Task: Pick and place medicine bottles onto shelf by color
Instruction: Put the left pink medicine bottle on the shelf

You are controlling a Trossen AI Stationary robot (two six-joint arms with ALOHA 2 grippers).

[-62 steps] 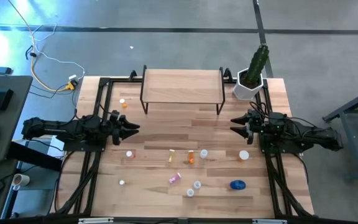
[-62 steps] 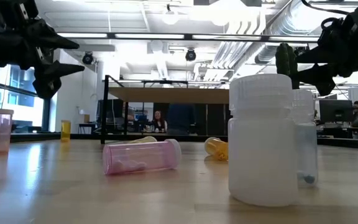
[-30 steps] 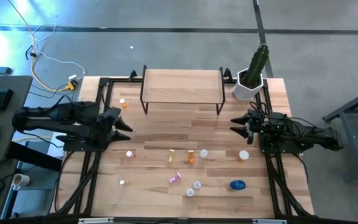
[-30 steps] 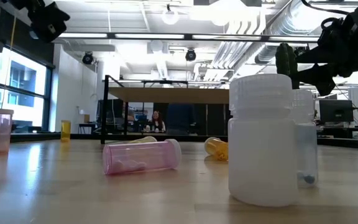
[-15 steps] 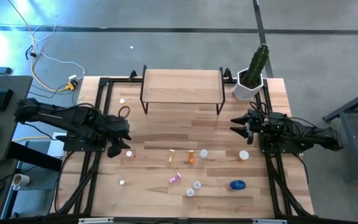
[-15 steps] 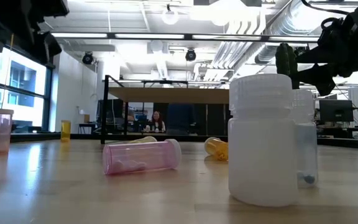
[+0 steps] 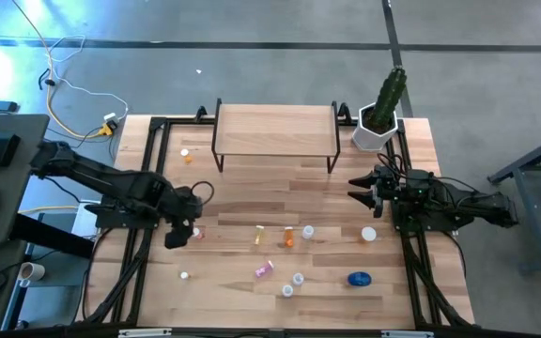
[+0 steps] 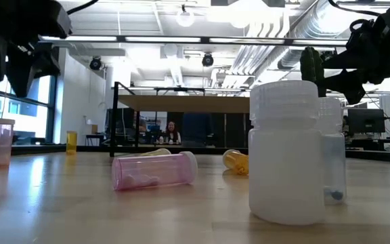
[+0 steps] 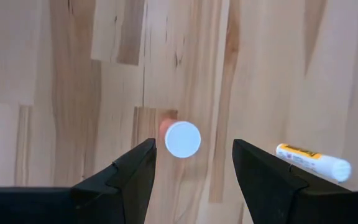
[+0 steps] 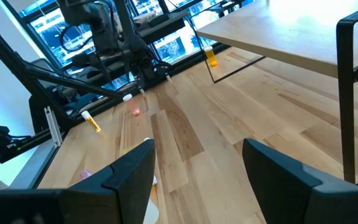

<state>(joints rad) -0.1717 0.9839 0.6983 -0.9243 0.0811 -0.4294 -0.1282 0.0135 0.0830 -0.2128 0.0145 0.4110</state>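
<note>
At the table's nine o'clock side the left gripper (image 7: 178, 233) points straight down over the tabletop (image 7: 252, 192). Its fingers (image 9: 129, 177) stand apart with nothing between them, framing a small pink bottle with a white cap (image 9: 182, 139) that stands upright on the wood directly below. A yellowish bottle with a white cap (image 9: 312, 163) stands upright near it, toward the table's front.

Toward ten o'clock an orange bottle (image 7: 188, 158) with a white cap stands by the left legs of the shelf (image 7: 275, 127), whose board at twelve o'clock carries no bottles. That yellowish bottle (image 7: 184, 276) sits at about seven o'clock.

Around the centre lie a yellowish bottle (image 7: 260, 237), an orange bottle (image 7: 289, 237) and a clear one (image 7: 307, 230). Toward six o'clock are a pink bottle on its side (image 7: 264, 269) and two clear bottles (image 7: 292, 284) close together; in the low view one of them bulks large in front, though which one is hard to say.

At five o'clock sits the squat blue jar (image 7: 359, 278), with a white-capped bottle (image 7: 368, 235) nearer four o'clock.

At three o'clock the right gripper (image 7: 353, 190) hovers level above the wood, fingers (image 10: 129, 171) spread wide and empty. A cactus in a white pot (image 7: 379, 117) stands at one o'clock.
</note>
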